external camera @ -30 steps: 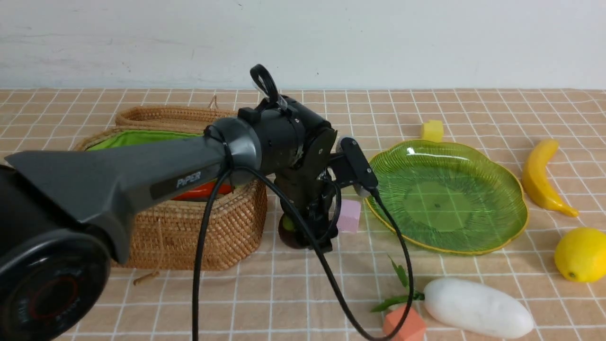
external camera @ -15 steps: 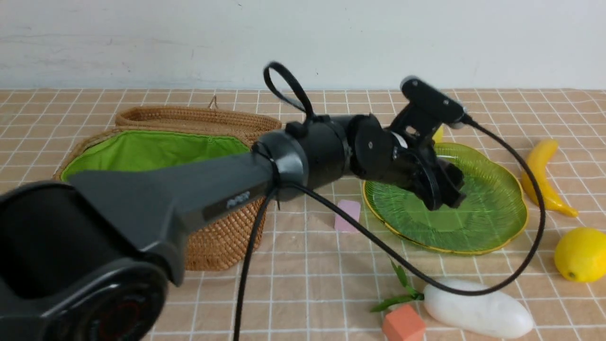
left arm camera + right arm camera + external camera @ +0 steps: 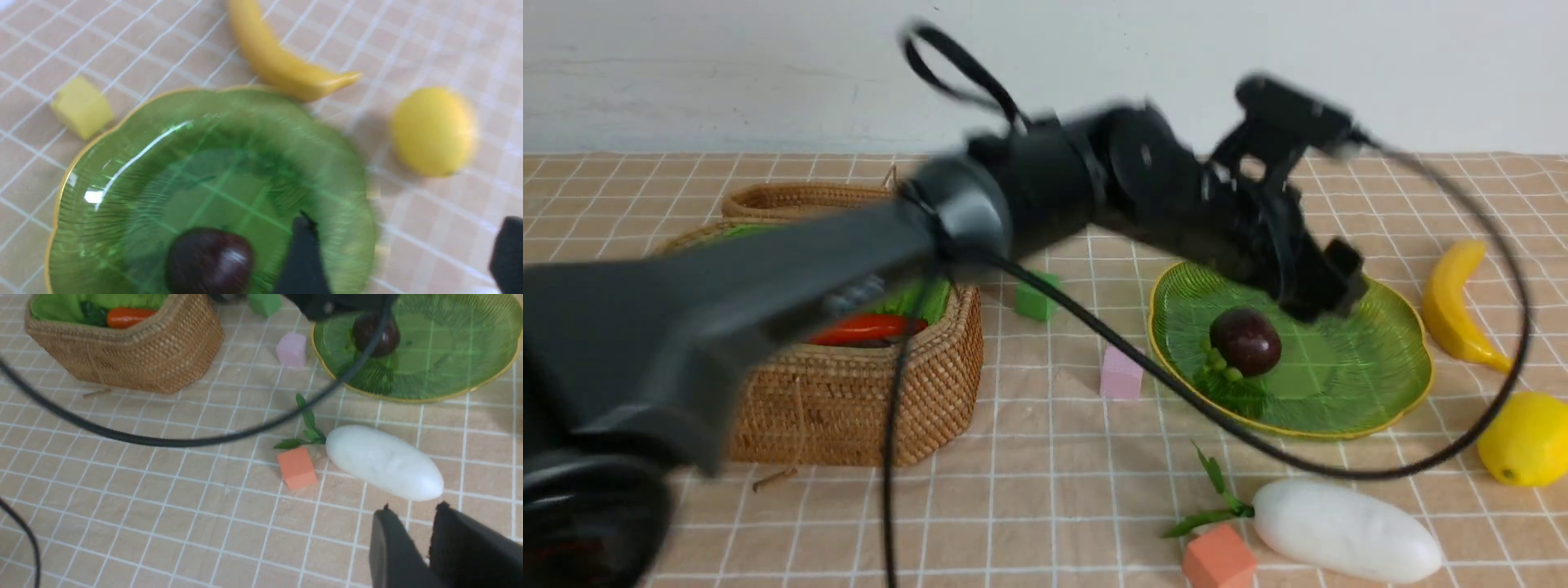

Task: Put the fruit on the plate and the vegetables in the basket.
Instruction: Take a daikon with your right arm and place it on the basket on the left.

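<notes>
mangosteen (image 3: 1245,341) on plate (image 3: 1372,376); carrot (image 3: 866,329) in basket (image 3: 849,408); basket left of plate; radish (image 3: 1347,531) before plate

The dark maroon mangosteen (image 3: 1245,341) rests in the green ribbed plate (image 3: 1372,384), toward its nine o'clock edge. Off the plate, the banana (image 3: 1454,302) lies at three o'clock, the lemon (image 3: 1525,438) at four, the white radish (image 3: 1343,531) at six. The open basket (image 3: 882,392), holding the carrot (image 3: 866,328), stands at nine.

White radish (image 3: 384,461) lies beside orange cube (image 3: 297,468), mangosteen (image 3: 390,339) on plate (image 3: 449,351)
</notes>
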